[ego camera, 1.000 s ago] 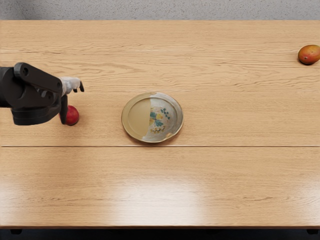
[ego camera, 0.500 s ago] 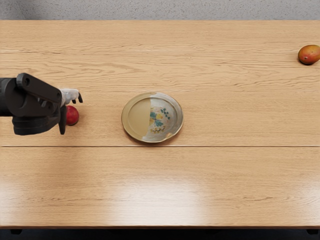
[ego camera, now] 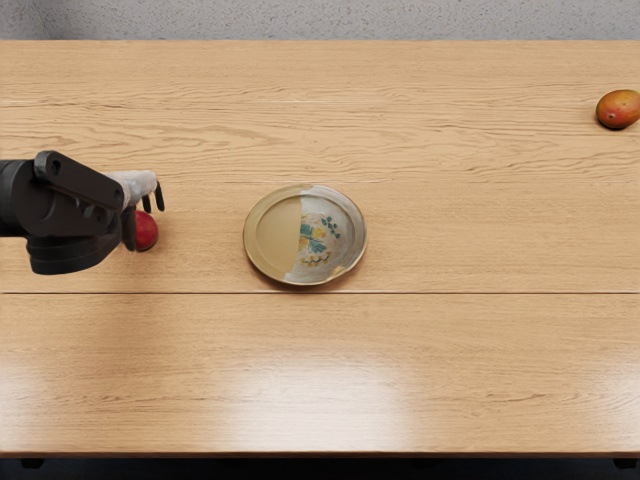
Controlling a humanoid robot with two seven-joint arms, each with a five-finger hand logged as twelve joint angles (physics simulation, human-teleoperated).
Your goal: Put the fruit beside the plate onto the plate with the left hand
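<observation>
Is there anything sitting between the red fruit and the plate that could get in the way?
Nothing visible does. The red fruit lies left of the plate, with only bare table between them. The left robot hand is right at the fruit, partly hiding it. The orange fruit sits far right, well off that path.

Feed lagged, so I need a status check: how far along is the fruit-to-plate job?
Nothing is finished: the plate holds no fruit. In hand: the left hand sits at the red fruit, left of the plate; a grip isn't confirmable. Left: lift, carry, set it on the plate.
</observation>
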